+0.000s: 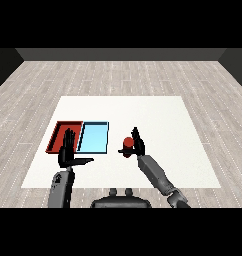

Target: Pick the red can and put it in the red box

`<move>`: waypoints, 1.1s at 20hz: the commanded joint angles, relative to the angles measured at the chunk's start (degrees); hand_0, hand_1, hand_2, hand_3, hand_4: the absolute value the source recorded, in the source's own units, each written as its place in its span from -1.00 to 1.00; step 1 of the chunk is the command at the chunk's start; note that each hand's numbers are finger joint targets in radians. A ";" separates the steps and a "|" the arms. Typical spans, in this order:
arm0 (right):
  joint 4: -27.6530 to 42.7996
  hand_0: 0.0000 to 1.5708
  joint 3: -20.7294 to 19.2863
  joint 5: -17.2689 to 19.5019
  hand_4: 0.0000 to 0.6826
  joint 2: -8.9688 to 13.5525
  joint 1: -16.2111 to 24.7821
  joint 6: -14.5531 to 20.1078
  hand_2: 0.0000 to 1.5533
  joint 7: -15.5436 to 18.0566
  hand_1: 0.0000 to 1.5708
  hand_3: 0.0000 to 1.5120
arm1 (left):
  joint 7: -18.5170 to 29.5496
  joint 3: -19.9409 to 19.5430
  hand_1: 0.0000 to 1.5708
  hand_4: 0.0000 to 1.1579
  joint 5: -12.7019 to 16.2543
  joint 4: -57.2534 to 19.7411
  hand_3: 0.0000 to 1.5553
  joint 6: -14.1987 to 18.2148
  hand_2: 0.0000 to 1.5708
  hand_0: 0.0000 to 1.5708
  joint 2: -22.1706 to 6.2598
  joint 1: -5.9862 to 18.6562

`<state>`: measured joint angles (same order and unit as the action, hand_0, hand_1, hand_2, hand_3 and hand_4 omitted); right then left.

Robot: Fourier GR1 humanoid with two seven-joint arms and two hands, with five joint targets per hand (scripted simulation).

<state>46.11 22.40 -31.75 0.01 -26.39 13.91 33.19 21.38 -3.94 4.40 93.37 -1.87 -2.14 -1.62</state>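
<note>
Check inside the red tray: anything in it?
Nothing visible inside the red tray. The left hand covers its near right corner, so that part is unseen. The red can is at the right hand.

no readable text, labels or numbers anywhere

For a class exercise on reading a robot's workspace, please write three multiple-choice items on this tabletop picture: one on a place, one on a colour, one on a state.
1. Where is the red can?
A. in the red tray
B. at the right hand, right of both trays
C. in the light blue tray

2. What colour is the tray nearest the can?
A. light blue
B. green
C. yellow

3. How is the left hand?
A. shut on the can
B. open, fingers straight
C. out of view

Key:
1 B, the red can is at the right hand.
2 A, the light blue tray lies between it and the red tray.
3 B, the left hand holds nothing.
</note>
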 commanded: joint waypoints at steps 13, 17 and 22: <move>1.41 0.86 3.00 4.71 0.92 0.00 -3.84 12.88 0.87 -5.04 0.86 0.89 | -0.75 -0.63 -1.00 -1.00 0.30 2.84 -1.00 -0.77 -1.00 -1.00 -1.19 -1.99; 8.23 0.87 3.35 7.94 0.91 2.40 0.43 12.12 0.87 -6.01 0.87 0.88 | -2.96 2.52 -1.00 -1.00 -2.37 3.63 -1.00 1.60 -1.00 -1.00 0.91 -0.29; 15.61 0.84 3.70 11.30 0.91 1.44 4.60 13.53 0.86 -7.11 0.84 0.86 | -1.96 1.46 -1.00 -1.00 -0.17 0.91 -1.00 -2.06 -1.00 -1.00 -0.84 0.07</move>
<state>55.38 26.37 -23.61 1.01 -25.12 26.69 27.73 20.41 -3.29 3.82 93.41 -2.63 -2.76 -0.79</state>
